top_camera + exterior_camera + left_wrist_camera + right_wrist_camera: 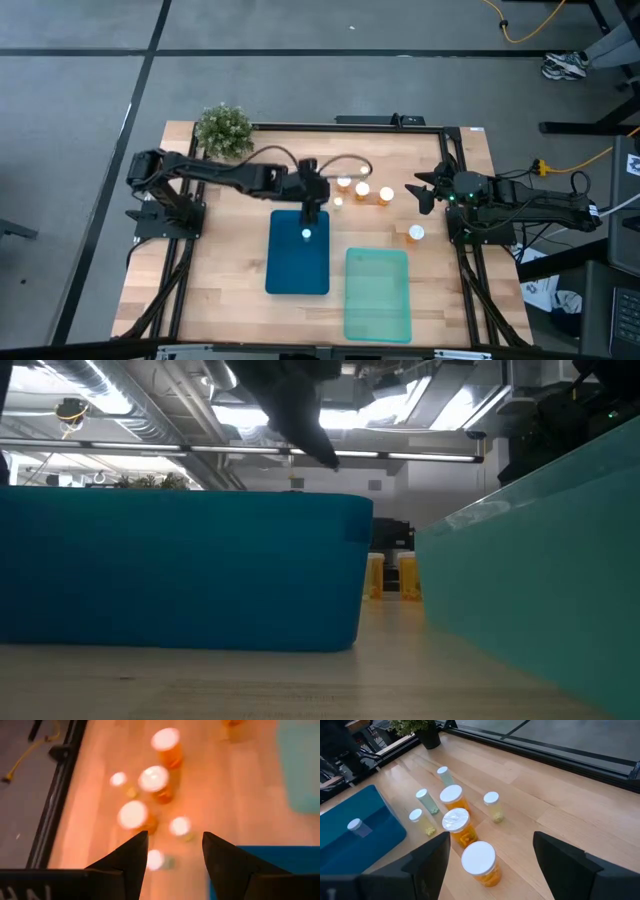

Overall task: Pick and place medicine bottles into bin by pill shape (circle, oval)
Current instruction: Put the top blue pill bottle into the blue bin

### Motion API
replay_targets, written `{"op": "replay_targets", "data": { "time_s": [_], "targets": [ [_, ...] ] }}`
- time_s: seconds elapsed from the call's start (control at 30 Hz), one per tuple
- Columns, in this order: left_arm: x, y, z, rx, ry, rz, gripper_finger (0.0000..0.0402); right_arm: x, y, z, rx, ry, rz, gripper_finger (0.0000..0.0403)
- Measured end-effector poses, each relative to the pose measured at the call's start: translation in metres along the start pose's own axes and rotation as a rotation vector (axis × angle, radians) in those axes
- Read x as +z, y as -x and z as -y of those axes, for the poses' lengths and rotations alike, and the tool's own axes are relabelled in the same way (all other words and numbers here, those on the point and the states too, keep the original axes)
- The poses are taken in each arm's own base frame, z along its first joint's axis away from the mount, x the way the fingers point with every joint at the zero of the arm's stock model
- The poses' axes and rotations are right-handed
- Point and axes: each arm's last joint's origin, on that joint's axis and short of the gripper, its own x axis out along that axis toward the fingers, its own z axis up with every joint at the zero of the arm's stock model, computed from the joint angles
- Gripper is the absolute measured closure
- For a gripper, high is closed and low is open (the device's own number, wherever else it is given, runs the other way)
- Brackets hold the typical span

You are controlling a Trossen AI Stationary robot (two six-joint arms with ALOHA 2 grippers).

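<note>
Several white-capped medicine bottles stand in a cluster (362,188) on the wooden table beyond the blue bin (298,252); some are orange (454,800), some small and pale (492,805). One small bottle (307,235) stands inside the blue bin. Another orange bottle (415,233) stands alone near the right arm. The teal bin (377,293) sits to the right of the blue one. My left gripper (311,210) hangs open over the blue bin's far edge, with nothing between its fingers (131,857). My right gripper (420,192) stands open at the table's right, just short of the nearest orange bottle (479,862).
A small green potted plant (222,130) stands at the table's far left corner. A black frame runs along the table's edges (350,126). Bare wood lies left of the blue bin (225,260). In the low view the two bins' walls (180,570) fill the foreground.
</note>
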Motion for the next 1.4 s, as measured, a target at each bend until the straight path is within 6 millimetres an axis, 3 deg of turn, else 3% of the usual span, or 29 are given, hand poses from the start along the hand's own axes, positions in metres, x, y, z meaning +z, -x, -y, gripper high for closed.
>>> {"op": "replay_targets", "data": {
  "time_s": [0.27,0.5,0.8,1.23,1.4],
  "targets": [
    [-0.019,-0.017,-0.058,-0.064,0.136,-0.042,0.0223,0.0,0.0,0.0,0.0,0.0,0.0,0.0116],
    [-0.045,-0.022,-0.082,-0.05,0.192,-0.183,0.0223,0.0,0.0,0.0,0.0,0.001,0.0,0.0116],
    [-0.072,-0.031,-0.09,0.025,0.235,-0.298,0.0223,0.0,0.0,0.0,0.001,0.001,0.0,0.0116],
    [-0.071,-0.031,-0.087,0.036,0.282,-0.293,0.0222,0.0,0.0,0.0,0.001,0.001,-0.001,0.0116],
    [-0.073,-0.031,-0.089,0.045,0.32,-0.302,0.0198,0.0,0.0,0.0,0.002,0.001,-0.001,0.0116]
  ]
}}
